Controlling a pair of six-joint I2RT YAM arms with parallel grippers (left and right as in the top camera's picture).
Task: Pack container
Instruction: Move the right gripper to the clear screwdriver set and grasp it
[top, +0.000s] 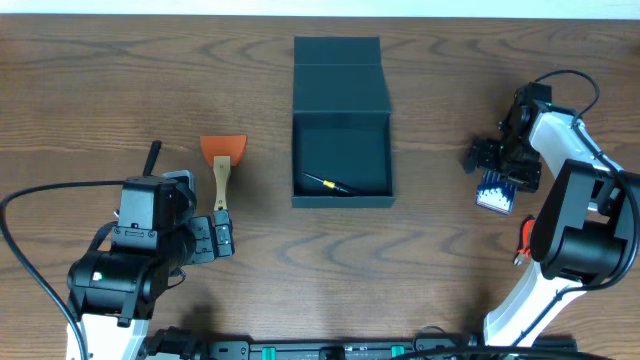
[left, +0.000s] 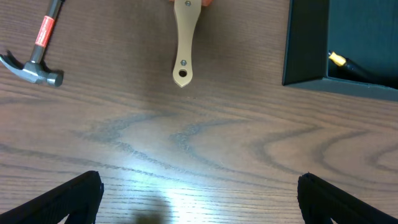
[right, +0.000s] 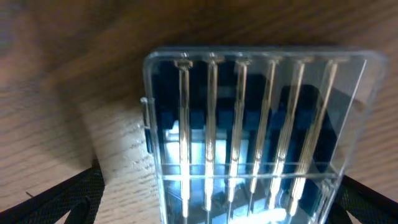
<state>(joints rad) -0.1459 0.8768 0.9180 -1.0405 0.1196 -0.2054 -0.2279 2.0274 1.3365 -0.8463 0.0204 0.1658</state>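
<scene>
Wood-grain brown tabletop (top: 440, 270) is bearing the dark teal-black rectangular box (top: 341, 150) at its centre, flap lid lying open, an orange-bladed wooden-handled scraper (top: 222, 160) to its left. Left gripper (left: 199, 183) is hovering near the scraper's handle, fingers spread wide and empty. Right gripper (right: 221, 193) is pointing down over a clear plastic case of 6 metal rods (right: 255, 124), fingers parted either side.

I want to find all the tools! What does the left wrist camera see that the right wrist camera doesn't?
Only the left wrist view shows a hammer, a wooden scraper handle, and a corner of the container with a yellow-tipped tool inside. Only the right wrist view shows a clear case of thin metal tools. Both show the wooden table and an open gripper: the left gripper, then the right gripper.
</scene>
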